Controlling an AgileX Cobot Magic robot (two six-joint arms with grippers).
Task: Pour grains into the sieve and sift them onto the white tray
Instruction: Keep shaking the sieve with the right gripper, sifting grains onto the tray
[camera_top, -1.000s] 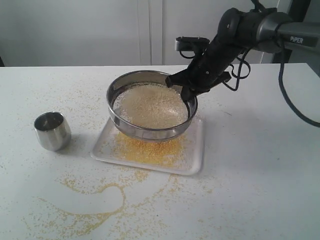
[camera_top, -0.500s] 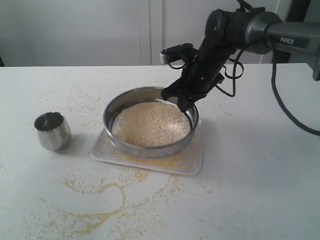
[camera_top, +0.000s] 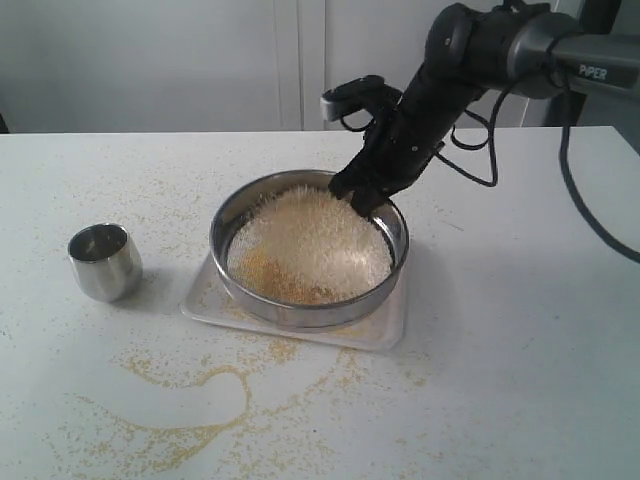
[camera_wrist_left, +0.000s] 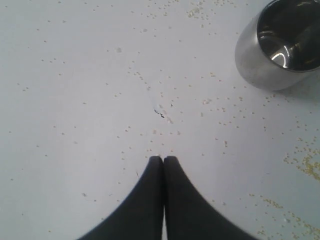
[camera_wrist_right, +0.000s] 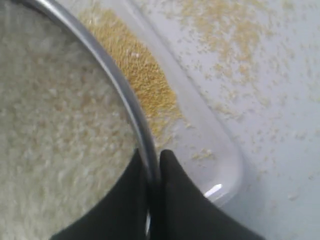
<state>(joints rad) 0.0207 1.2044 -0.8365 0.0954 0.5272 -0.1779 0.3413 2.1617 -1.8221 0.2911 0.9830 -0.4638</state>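
Note:
The wide steel sieve (camera_top: 310, 250) sits over the white tray (camera_top: 390, 330), full of pale grains (camera_top: 320, 240) that blur with motion. Golden meal shows through the mesh at its front left. My right gripper (camera_top: 362, 200) is shut on the sieve's far right rim. In the right wrist view the rim (camera_wrist_right: 117, 85) runs between the two black fingers of that gripper (camera_wrist_right: 152, 156), with golden meal (camera_wrist_right: 135, 65) on the tray (camera_wrist_right: 220, 165) beside it. My left gripper (camera_wrist_left: 163, 159) is shut on nothing above the bare table, out of the exterior view.
A small steel cup (camera_top: 104, 262) stands upright left of the tray, also near the left gripper (camera_wrist_left: 280, 42). Golden meal (camera_top: 190, 400) lies scattered in streaks over the white table in front of the tray and around it.
The right gripper kept the sieve held up over the tray, tipping and shaking it. The grains now look thrown up and blurred. The cup has not moved.

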